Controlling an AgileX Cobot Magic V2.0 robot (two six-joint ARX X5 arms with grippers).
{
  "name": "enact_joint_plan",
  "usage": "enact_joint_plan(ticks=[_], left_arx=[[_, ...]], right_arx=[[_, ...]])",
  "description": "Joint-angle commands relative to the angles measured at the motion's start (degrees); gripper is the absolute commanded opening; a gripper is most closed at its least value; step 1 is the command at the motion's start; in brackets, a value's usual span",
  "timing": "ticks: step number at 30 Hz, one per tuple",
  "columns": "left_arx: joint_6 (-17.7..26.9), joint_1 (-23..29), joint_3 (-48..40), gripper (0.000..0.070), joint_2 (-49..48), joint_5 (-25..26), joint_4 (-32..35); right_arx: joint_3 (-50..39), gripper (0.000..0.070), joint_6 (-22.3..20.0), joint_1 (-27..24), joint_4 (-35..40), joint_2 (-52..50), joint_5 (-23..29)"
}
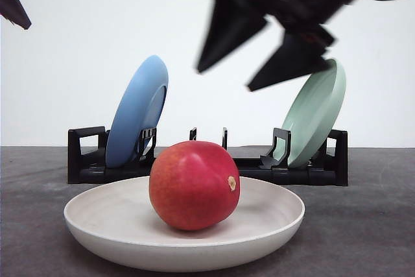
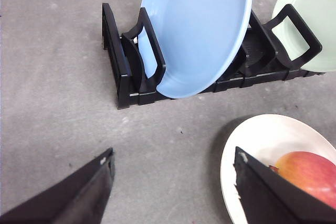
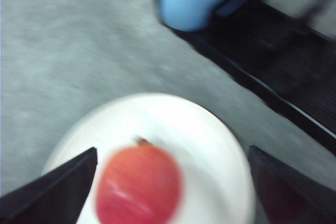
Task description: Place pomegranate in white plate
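Nearest: white plate (image 1: 97,225) on grey table (image 1: 363,225), pomegranate (image 1: 194,185) resting at its centre. Directly above, right gripper (image 1: 227,77), jaws spread wide, holding nothing, motion-blurred. Left gripper (image 2: 173,182) likewise spread wide, pomegranate below and to the right of its fingers. Beyond: black rack (image 1: 87,160), blue plate (image 1: 137,111), pale green plate (image 1: 314,118).

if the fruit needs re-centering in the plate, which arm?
Right. Its open gripper hangs above the round red pomegranate in the shallow white plate; the left gripper sits off beside the plate.
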Motion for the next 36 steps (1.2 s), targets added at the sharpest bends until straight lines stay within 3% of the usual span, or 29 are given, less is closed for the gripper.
enact_joint_plan(ticks=[1, 8, 15, 23, 24, 25, 26, 27, 28, 36], left_arx=[[0.71, -0.13, 1.05, 0.0431, 0.39, 0.28, 0.66], [0.71, -0.13, 1.05, 0.0431, 0.39, 0.28, 0.55], [0.69, -0.13, 1.05, 0.0431, 0.39, 0.28, 0.39], [0.69, -0.13, 1.05, 0.0431, 0.39, 0.28, 0.05], [0.70, -0.11, 1.05, 0.0411, 0.38, 0.28, -0.14], [0.70, -0.08, 1.05, 0.0345, 0.37, 0.28, -0.25], [0.69, -0.07, 1.05, 0.0187, 0.37, 0.28, -0.20], [0.64, -0.07, 1.05, 0.0079, 0.38, 0.28, -0.17], [0.60, -0.07, 1.05, 0.0012, 0.39, 0.29, -0.15], [0.64, -0.07, 1.07, 0.0025, 0.15, 0.28, 0.00]], right_arx=[[-1.27, 0.0550, 0.58, -1.23, 0.43, -1.42, 0.19], [-8.09, 0.0550, 2.32, -10.62, -0.65, -10.14, -0.37], [-11.65, 0.0550, 2.24, -19.67, -6.26, -17.69, -0.32], [-12.64, 0.0550, 0.25, -25.14, -6.72, -20.49, 0.23], [-12.63, 0.0534, 0.24, -25.26, -6.70, -20.49, 0.22], [-12.62, 0.0470, 0.27, -25.33, -6.67, -20.49, 0.22], [-12.62, 0.0310, 0.28, -25.33, -6.57, -20.49, 0.19], [-12.62, 0.0129, -0.16, -25.32, -6.71, -20.46, 0.18], [-12.62, 0.0006, -0.69, -25.31, -6.81, -20.42, 0.18], [-12.62, 0.0028, -1.29, -25.31, -6.50, -20.48, 0.15]])
